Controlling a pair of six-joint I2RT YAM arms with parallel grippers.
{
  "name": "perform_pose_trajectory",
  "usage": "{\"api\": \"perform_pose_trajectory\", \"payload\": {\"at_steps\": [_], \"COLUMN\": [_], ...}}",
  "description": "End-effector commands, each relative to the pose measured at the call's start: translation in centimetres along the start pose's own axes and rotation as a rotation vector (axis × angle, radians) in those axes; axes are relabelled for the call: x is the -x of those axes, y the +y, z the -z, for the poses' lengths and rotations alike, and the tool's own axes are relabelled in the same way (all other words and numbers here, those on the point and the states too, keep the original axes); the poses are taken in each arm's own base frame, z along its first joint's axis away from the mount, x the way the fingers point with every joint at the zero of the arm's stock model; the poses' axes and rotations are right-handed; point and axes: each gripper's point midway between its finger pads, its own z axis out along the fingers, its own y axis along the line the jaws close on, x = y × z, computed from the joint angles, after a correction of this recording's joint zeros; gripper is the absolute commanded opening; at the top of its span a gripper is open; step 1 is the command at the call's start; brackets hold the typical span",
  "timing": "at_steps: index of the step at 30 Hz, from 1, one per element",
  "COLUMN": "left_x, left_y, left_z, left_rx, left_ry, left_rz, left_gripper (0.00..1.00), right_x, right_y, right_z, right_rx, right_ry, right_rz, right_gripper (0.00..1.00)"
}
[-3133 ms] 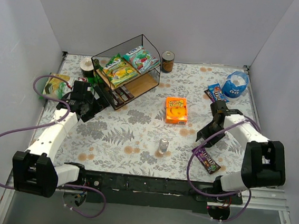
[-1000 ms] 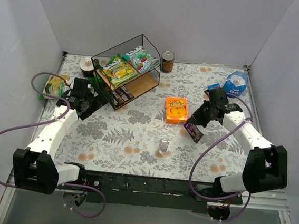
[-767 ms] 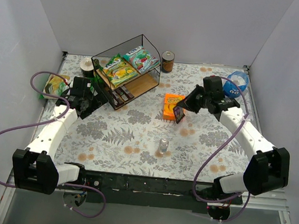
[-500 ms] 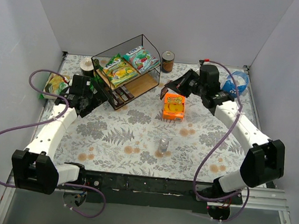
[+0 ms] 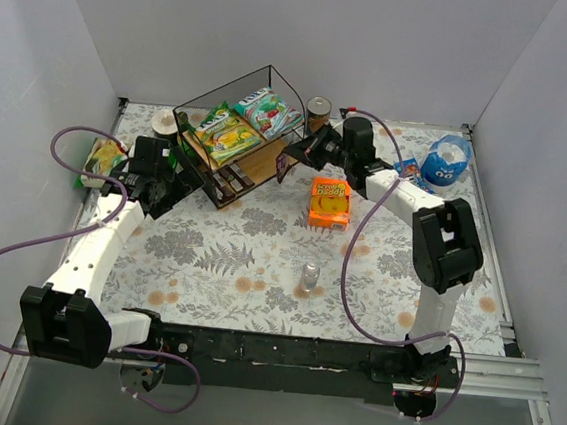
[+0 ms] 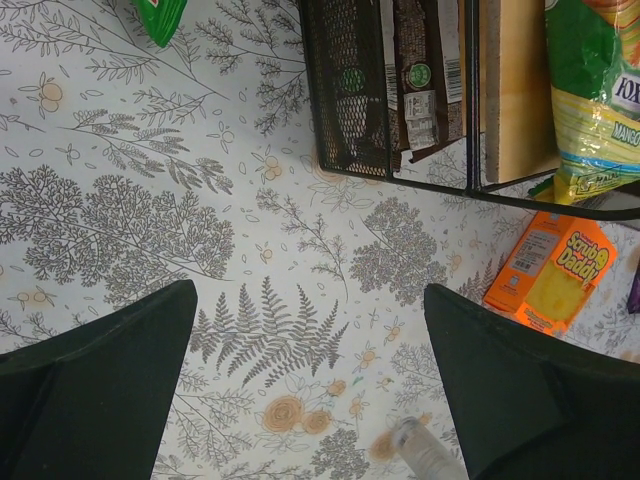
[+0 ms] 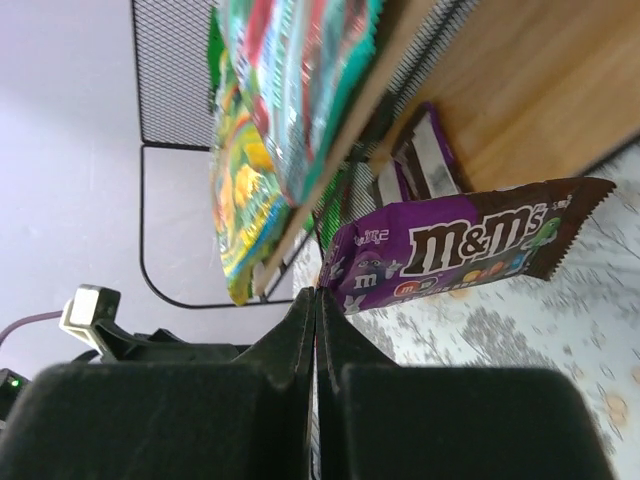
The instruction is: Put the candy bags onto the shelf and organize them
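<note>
The fingers (image 7: 420, 420) of our right gripper (image 7: 316, 298) are pressed tight together, pinching one end of the purple M&M's wrapper (image 7: 450, 250). The wrapper juts out sideways just before the open end of the shelf (image 5: 274, 159), level with its lower board; we cannot tell whether it touches the wood. Our left gripper (image 6: 308, 292) is spread as wide as it goes and holds nothing, hanging above the table just beside the shelf's mesh end.

We work on a floral cloth (image 5: 229, 258) of grey ferns and orange blooms, boxed in by plain grey walls (image 5: 282, 22). On the shelf's upper board lie a green-yellow bag (image 5: 226, 135) and a teal-white bag (image 5: 266, 110), with dark brown wrappers (image 6: 420, 70) on the lower tier. The orange Scrub Daddy box (image 5: 331, 202) sits mid-table, and the small blue pack (image 5: 408, 171) lies beside the blue pouch with eyes (image 5: 445, 160).

Three seconds back the purple wrapper lay on the cloth near the right arm's base. Half a second ago it was carried past the orange box, and now it has reached the shelf. The left arm has hardly shifted
</note>
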Motion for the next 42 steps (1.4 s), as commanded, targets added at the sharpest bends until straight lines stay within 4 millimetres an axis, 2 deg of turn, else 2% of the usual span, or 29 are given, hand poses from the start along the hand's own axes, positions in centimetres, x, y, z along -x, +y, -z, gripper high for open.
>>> {"api": "perform_pose_trajectory", "payload": {"at_steps": [1, 2, 4, 5, 8, 19, 22, 23, 24, 26, 28, 30, 31, 32, 34, 35, 39, 42], "left_x": [0.9, 0.8, 0.9, 0.9, 1.0, 0.8, 0.7, 0.7, 0.6, 0.5, 0.3, 0.2, 0.2, 0.2, 0.1, 0.0, -0.2, -0.1], "left_y": [-0.7, -0.7, -0.8, -0.8, -0.9, -0.9, -0.7, -0.7, -0.5, -0.5, -0.5, -0.6, -0.5, -0.6, -0.5, -0.5, -0.5, -0.6], "left_z": [0.8, 0.8, 0.8, 0.8, 0.9, 0.8, 0.8, 0.8, 0.7, 0.6, 0.5, 0.3, 0.4, 0.4, 0.3, 0.3, 0.0, 0.1], "left_rx": [-0.008, -0.008, -0.008, -0.005, -0.002, -0.001, 0.001, 0.000, 0.003, 0.000, 0.000, -0.002, -0.003, -0.006, -0.005, -0.006, -0.010, -0.014], "left_ry": [-0.013, -0.012, -0.012, -0.007, -0.006, 0.006, 0.001, 0.000, 0.003, 0.005, 0.011, 0.015, 0.014, 0.013, 0.014, 0.015, 0.025, 0.023], "left_rz": [0.006, 0.006, 0.006, 0.006, 0.004, 0.000, 0.002, 0.003, 0.001, 0.003, 0.004, 0.004, 0.004, 0.004, 0.004, 0.006, 0.006, 0.004], "left_gripper": [0.98, 0.98, 0.98, 0.98, 0.98, 0.98, 0.98, 0.98, 0.98, 0.98, 0.98, 0.98, 0.98, 0.98, 0.98, 0.98, 0.98, 0.98], "right_x": [2.3, 2.2, 2.6, 2.4, 2.5, 1.4, 0.3, 0.1, -0.7, -1.5, -2.8, -3.2, -3.8, -3.6, -4.0, -3.8, -4.3, -5.0], "right_y": [6.3, 5.1, 5.2, 4.0, 2.9, -2.3, -4.0, -3.8, -5.2, -6.0, -8.0, -8.2, -9.3, -8.7, -9.3, -8.9, -10.4, -12.3], "right_z": [-1.3, -2.4, -3.2, -4.1, -5.0, -6.2, -5.3, -4.8, -4.4, -3.6, -2.7, -1.8, -1.2, -0.7, 0.1, 0.3, 0.9, 1.5], "right_rx": [0.212, 0.202, 0.233, 0.219, 0.215, 0.116, 0.049, 0.037, 0.002, -0.032, -0.093, -0.115, -0.147, -0.142, -0.172, -0.176, -0.250, -0.340], "right_ry": [-0.033, -0.020, -0.023, -0.014, -0.025, -0.028, -0.006, -0.002, 0.014, 0.029, 0.049, 0.049, 0.049, 0.040, 0.037, 0.033, 0.050, 0.065], "right_rz": [0.068, 0.049, 0.044, 0.016, 0.005, -0.002, -0.024, -0.023, -0.036, -0.039, -0.061, -0.056, -0.063, -0.046, -0.041, -0.032, -0.026, -0.049], "right_gripper": [0.01, 0.01, 0.01, 0.01, 0.01, 0.01, 0.01, 0.01, 0.01, 0.01, 0.01, 0.01, 0.01, 0.01, 0.01, 0.01, 0.01, 0.01]}}
